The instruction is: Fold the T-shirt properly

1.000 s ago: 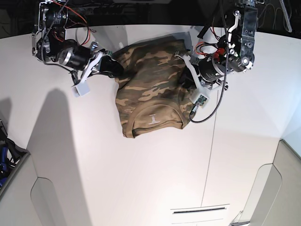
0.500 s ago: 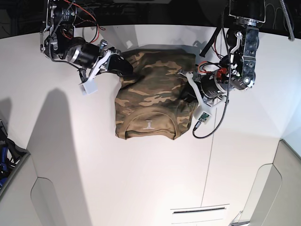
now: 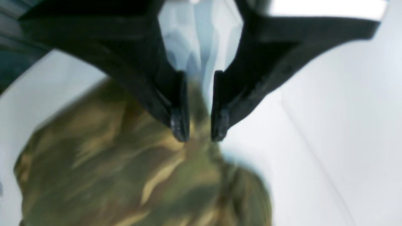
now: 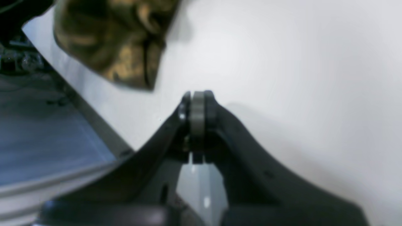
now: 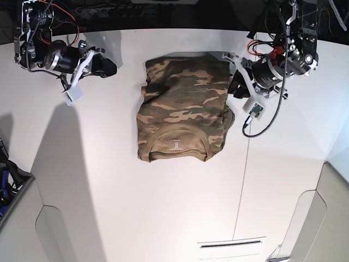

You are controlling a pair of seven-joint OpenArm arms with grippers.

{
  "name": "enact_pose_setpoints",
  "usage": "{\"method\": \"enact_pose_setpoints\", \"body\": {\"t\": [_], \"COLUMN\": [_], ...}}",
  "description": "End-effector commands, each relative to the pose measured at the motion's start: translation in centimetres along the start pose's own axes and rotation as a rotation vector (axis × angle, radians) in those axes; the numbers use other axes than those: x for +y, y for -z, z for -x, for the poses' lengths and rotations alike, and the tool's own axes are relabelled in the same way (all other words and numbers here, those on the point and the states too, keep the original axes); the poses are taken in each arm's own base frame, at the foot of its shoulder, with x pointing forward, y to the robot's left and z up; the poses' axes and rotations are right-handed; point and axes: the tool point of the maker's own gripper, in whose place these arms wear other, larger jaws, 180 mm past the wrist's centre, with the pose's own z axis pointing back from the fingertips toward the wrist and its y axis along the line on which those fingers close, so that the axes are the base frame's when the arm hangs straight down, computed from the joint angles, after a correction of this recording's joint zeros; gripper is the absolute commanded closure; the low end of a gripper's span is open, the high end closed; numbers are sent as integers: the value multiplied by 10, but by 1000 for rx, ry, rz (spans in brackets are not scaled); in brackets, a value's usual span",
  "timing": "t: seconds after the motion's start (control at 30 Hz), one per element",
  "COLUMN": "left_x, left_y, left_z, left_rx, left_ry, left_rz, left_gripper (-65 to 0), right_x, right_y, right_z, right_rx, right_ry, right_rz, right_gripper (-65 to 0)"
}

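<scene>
Left gripper [image 3: 199, 128] — narrow gap, holding nothing; right gripper [image 4: 198, 102] closed, empty. T-shirt [image 5: 182, 109] — folded, collar toward near table [image 5: 163, 207] edge, long axis front-to-back.

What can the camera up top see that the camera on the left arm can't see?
Only the base view shows the whole folded T-shirt with its neck label, plus the right end effector away from the cloth. Only the left wrist view shows, up close, the left end effector with a narrow gap between its fingertips, right at the cloth. Both show the camouflage cloth lying on the white table.
</scene>
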Motion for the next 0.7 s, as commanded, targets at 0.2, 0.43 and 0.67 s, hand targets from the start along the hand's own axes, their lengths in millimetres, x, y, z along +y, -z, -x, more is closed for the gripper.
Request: {"method": "enact_pose_setpoints", "body": {"t": [0.2, 0.43, 0.67], "left_x": [-2, -29, -59], "left_y": [-41, -68, -104], "left_z": [27, 97, 165], "left_rx": [37, 221, 430], "left_ry": [0, -60, -98], "left_rz": [-40, 2, 44], "left_gripper": [-131, -131, -131], "right_x": [-12, -4, 0], "right_y": [-30, -43, -69], "right_z": [20, 58, 112], "right_rx": [69, 164, 300], "right_ry": [-4, 60, 136], "right_rz": [5, -43, -58], "right_gripper": [0, 0, 0]}}
